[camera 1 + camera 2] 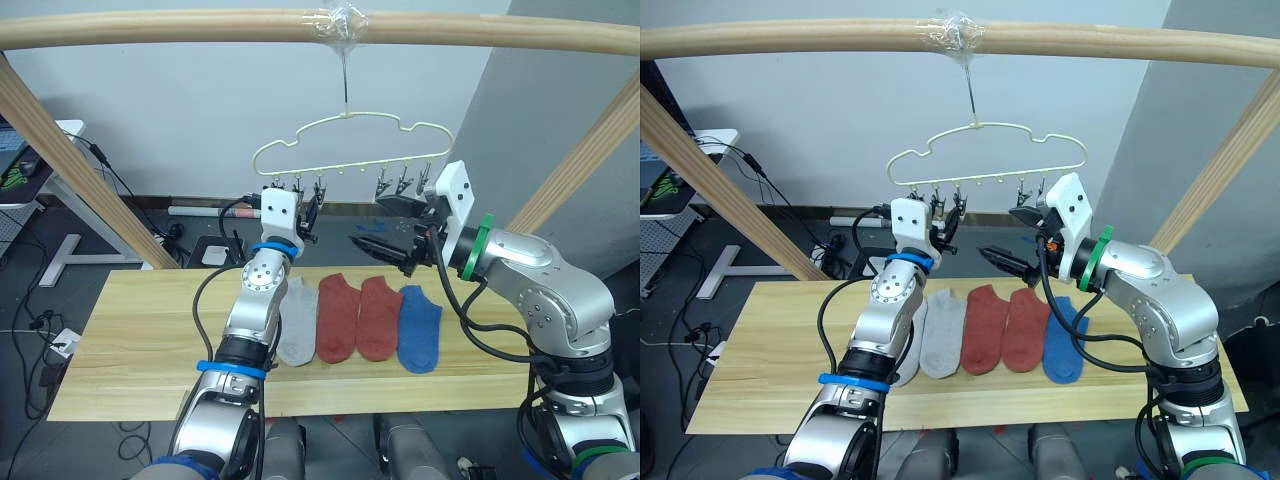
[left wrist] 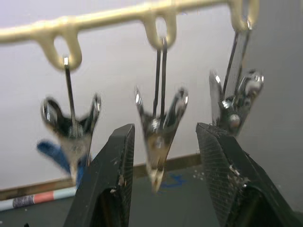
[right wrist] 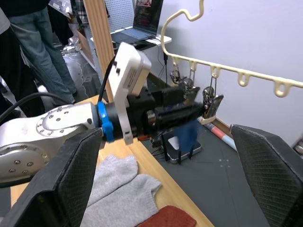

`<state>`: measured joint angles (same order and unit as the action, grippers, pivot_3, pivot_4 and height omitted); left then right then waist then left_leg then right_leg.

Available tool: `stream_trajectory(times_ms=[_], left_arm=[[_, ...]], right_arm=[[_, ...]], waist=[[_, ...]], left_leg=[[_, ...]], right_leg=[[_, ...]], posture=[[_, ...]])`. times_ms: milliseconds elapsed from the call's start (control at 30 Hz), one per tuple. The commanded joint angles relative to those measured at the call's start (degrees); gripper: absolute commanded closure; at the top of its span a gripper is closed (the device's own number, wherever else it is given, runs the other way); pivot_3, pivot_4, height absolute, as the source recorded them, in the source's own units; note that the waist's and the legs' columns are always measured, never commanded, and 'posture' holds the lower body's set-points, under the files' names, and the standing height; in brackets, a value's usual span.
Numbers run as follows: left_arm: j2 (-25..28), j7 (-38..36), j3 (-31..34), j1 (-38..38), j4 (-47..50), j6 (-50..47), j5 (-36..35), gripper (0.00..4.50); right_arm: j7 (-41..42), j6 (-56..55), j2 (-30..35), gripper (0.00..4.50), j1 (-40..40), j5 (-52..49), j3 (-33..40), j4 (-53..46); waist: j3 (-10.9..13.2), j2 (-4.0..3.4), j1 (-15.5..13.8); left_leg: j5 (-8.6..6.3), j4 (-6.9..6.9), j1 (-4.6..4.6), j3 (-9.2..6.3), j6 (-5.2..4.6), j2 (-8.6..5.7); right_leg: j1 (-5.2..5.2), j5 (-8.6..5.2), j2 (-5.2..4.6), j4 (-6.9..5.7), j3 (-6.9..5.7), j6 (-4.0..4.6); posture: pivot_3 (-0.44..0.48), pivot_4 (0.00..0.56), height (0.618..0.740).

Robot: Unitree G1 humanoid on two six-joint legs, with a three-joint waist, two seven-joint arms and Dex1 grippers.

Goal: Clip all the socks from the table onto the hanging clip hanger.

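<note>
The left gripper — its black fingers partly open, holding nothing — sits just below the pale-yellow wire clip hanger, one small metal clip hanging upright between them.

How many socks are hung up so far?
None that I can be sure of. Five socks lie on the table: two grey, two red, one blue. A blue cloth hangs near the clip hanger, maybe the sixth sock; I cannot tell. The left claw is open around a clip. The right claw is open, empty.
</note>
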<state>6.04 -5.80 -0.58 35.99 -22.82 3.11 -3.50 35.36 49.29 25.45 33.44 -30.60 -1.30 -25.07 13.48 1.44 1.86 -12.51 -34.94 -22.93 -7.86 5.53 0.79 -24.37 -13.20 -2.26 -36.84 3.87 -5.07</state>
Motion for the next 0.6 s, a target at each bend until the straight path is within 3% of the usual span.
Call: stream_trajectory(times_ms=[33, 600], left_arm=[[0.05, 0.20, 0.40, 1.63, -0.16, 2.56, 1.09, 2.42], [0.48, 1.78, 0.13, 2.03, 0.37, 5.21, 4.96, 2.42]], right_arm=[[-0.49, -0.63, 0.33, 0.00, 1.25, -1.18, 1.13, -2.29], [-1.50, -0.84, -0.05, 0.00, 1.32, -2.05, 1.44, -1.98]], waist=[[0.00, 0.00, 0.00], [0.00, 0.00, 0.00]], left_leg=[[0.00, 0.00, 0.00, 0.00, 0.00, 0.00], [0.00, -0.01, 0.01, -0.01, 0.00, 0.00]], right_leg=[[0.00, 0.00, 0.00, 0.00, 0.00, 0.00], [0.00, 0.02, 0.00, -0.03, 0.00, 0.01]], posture=[[-0.015, 0.195, 0.740], [-0.014, 0.189, 0.740]])
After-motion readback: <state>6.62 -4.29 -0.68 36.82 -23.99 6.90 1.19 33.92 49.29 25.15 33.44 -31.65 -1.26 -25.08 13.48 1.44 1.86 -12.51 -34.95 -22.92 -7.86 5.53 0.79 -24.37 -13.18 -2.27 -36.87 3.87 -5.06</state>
